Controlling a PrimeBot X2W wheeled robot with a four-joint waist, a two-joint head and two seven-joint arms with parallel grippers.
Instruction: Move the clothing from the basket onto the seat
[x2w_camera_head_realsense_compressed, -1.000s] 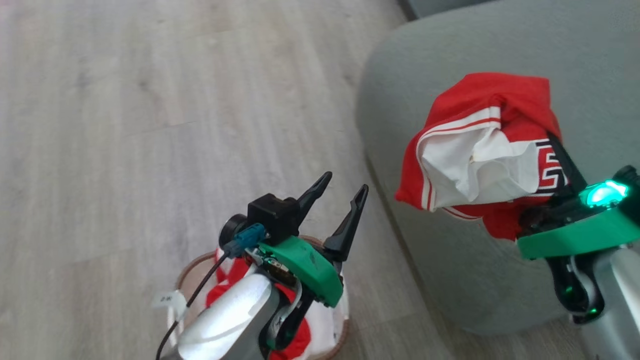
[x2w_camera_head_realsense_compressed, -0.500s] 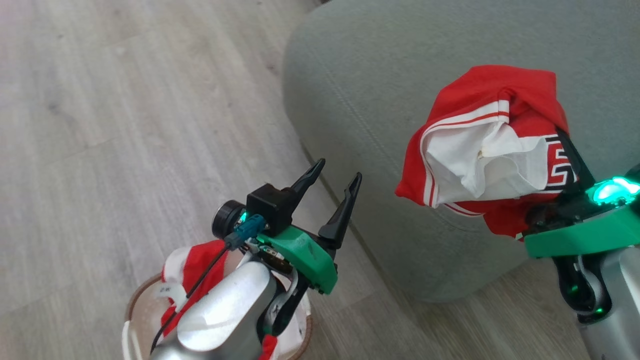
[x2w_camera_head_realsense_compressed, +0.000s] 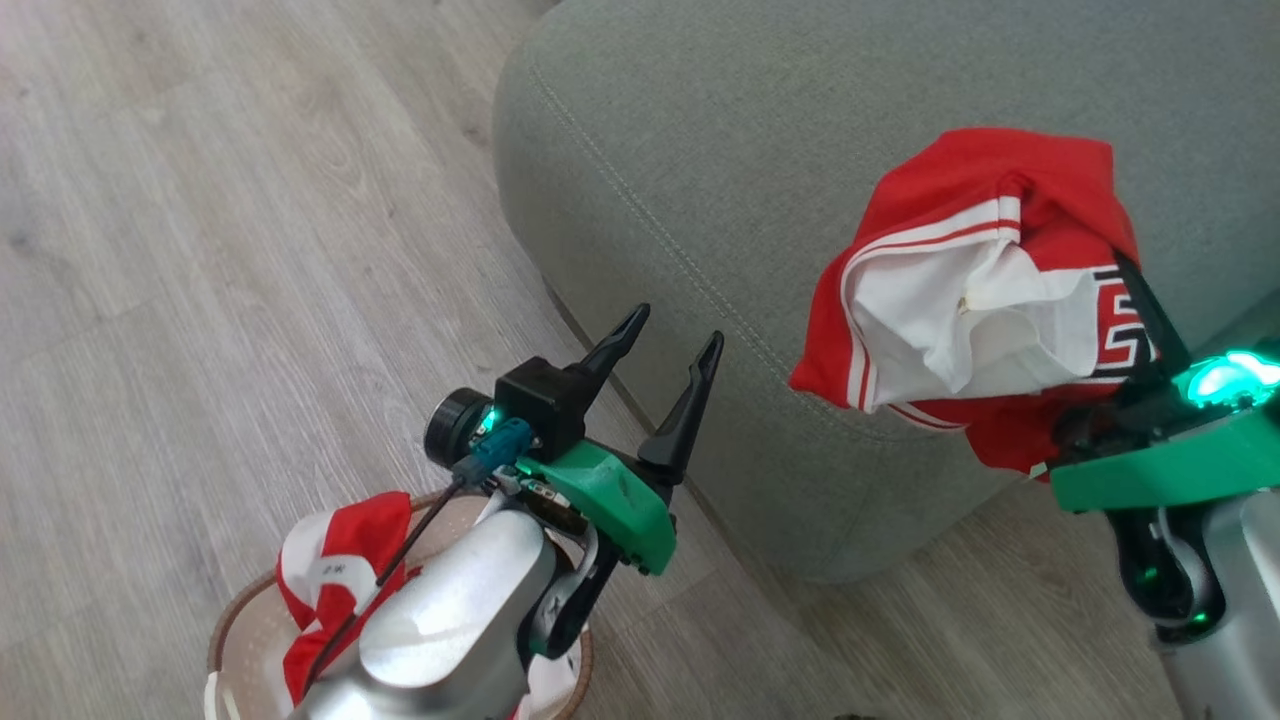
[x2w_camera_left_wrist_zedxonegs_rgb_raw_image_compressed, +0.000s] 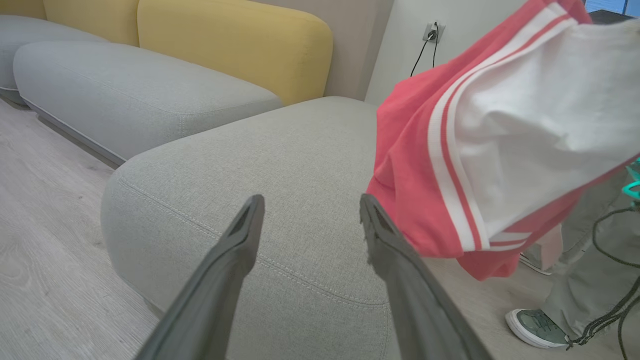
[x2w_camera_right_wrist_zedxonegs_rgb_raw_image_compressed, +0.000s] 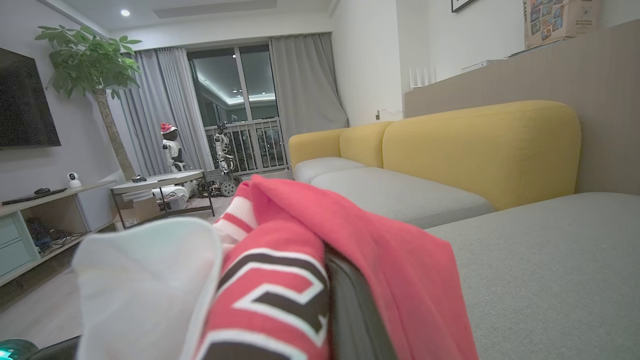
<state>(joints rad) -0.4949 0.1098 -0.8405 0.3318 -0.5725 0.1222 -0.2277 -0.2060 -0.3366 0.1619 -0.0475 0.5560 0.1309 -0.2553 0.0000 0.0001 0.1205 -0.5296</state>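
As the right gripper (x2w_camera_head_realsense_compressed: 1135, 320) pinches a jersey (x2w_camera_head_realsense_compressed: 960, 310) aloft near the seat (x2w_camera_head_realsense_compressed: 720, 130), the left gripper (x2w_camera_head_realsense_compressed: 676, 328) gapes empty; the basket (x2w_camera_head_realsense_compressed: 232, 625) holds another garment (x2w_camera_head_realsense_compressed: 340, 540).

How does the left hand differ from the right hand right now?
The left hand is open and empty; the right hand is shut on the jersey. The left hand's fingers are bare, while the right hand's are mostly draped in red-and-white fabric. Both have dark fingers on green mounts.
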